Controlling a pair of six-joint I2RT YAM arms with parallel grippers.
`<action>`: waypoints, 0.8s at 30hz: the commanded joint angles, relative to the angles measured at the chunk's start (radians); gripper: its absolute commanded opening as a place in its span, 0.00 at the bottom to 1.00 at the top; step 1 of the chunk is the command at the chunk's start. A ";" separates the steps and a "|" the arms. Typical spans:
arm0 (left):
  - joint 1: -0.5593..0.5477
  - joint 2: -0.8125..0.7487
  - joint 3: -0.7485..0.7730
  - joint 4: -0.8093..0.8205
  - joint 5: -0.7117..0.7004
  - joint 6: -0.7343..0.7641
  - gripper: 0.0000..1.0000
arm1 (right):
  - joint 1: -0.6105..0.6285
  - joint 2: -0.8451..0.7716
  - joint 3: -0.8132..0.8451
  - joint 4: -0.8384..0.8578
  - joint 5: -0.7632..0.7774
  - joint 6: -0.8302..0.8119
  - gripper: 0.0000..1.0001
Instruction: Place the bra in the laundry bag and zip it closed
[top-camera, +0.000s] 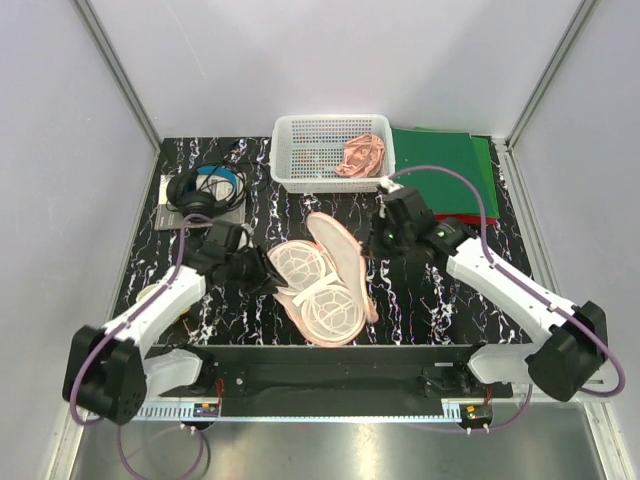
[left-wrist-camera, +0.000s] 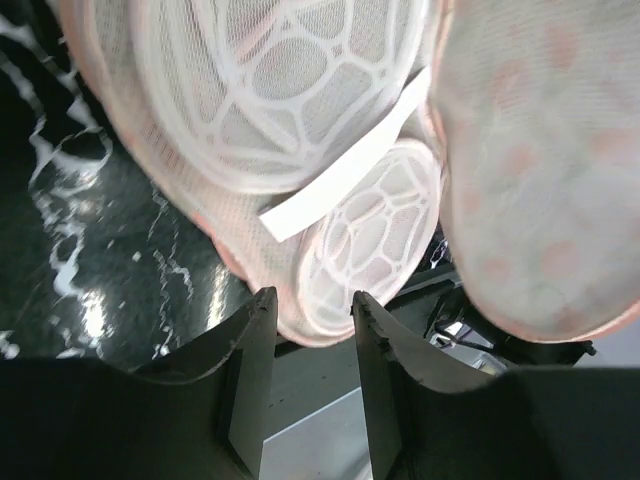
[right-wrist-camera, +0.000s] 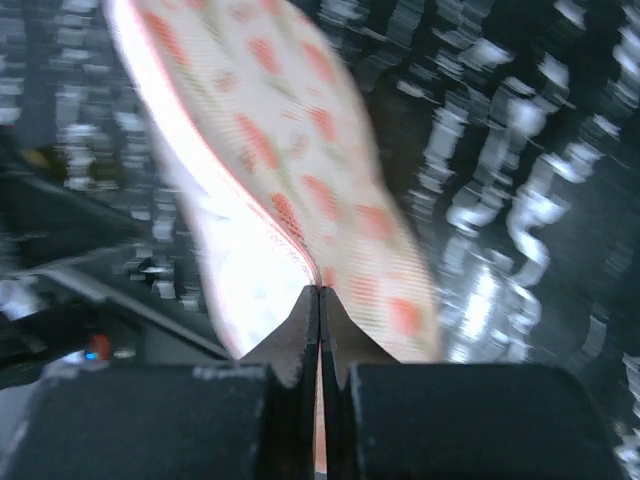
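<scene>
The laundry bag (top-camera: 322, 295) lies open at the table's middle, white mesh cups up. Its patterned peach lid (top-camera: 338, 245) is lifted on edge along the right side. My right gripper (top-camera: 372, 240) is shut on the lid's pink zip edge; the right wrist view shows the jaws pinched on it (right-wrist-camera: 320, 292). My left gripper (top-camera: 270, 272) is open at the bag's left edge. In the left wrist view the mesh cup rim (left-wrist-camera: 360, 240) sits just beyond its spread fingertips (left-wrist-camera: 312, 310). The salmon-pink bra (top-camera: 360, 155) lies in the white basket, away from both grippers.
The white plastic basket (top-camera: 300, 165) stands at the back centre. Green folders (top-camera: 450, 170) lie at the back right, next to the right arm. Black headphones (top-camera: 205, 188) rest on a grey pad at the back left. A small yellowish object (top-camera: 150, 295) lies by the left arm.
</scene>
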 joint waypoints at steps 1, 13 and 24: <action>-0.043 0.162 0.055 0.178 0.044 -0.031 0.40 | -0.141 -0.042 -0.149 -0.016 -0.053 -0.094 0.00; -0.057 0.440 0.227 0.105 -0.031 0.096 0.38 | -0.340 0.107 0.017 -0.046 0.243 -0.161 0.61; -0.059 0.405 0.317 0.025 -0.065 0.257 0.39 | -0.339 0.711 0.695 0.193 0.340 -0.172 0.85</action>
